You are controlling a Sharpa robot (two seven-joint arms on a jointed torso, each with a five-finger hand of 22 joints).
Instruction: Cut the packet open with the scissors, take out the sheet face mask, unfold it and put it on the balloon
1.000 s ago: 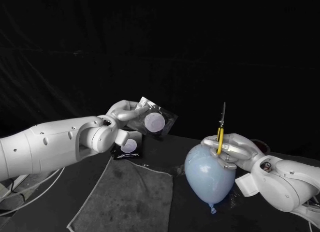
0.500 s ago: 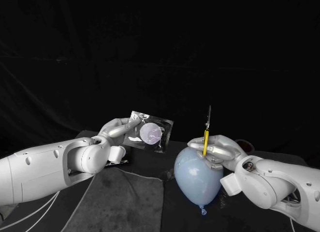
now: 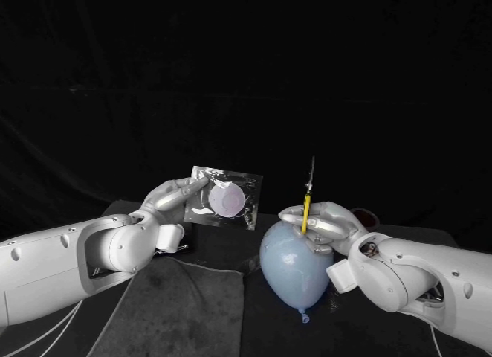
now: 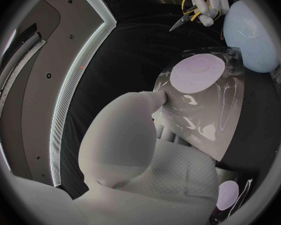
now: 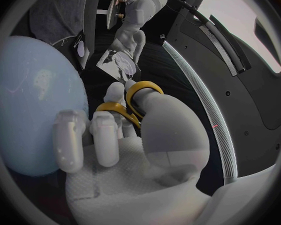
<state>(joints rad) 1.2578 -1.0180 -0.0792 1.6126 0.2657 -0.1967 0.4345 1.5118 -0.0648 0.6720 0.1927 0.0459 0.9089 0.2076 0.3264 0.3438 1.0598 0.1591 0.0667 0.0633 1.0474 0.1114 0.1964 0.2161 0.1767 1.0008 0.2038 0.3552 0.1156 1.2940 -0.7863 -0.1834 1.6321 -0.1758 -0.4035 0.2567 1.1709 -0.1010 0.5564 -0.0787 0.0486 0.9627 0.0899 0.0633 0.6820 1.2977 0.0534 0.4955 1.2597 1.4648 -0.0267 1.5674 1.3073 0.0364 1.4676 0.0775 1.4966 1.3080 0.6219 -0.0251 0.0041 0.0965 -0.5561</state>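
Pinching the clear glossy plastic packet with its pale round label upright by one edge, the left robot hand holds it near the right robot hand, which clasps yellow-handled metal scissors blades-up just above the pale blue rubber balloon.

The clear packet, sealed and showing a pale round patch, is held upright beside yellow-handled scissors, blades up, near the pale blue balloon.

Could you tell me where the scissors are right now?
In the head view, the scissors stand upright in the right hand, above the balloon.
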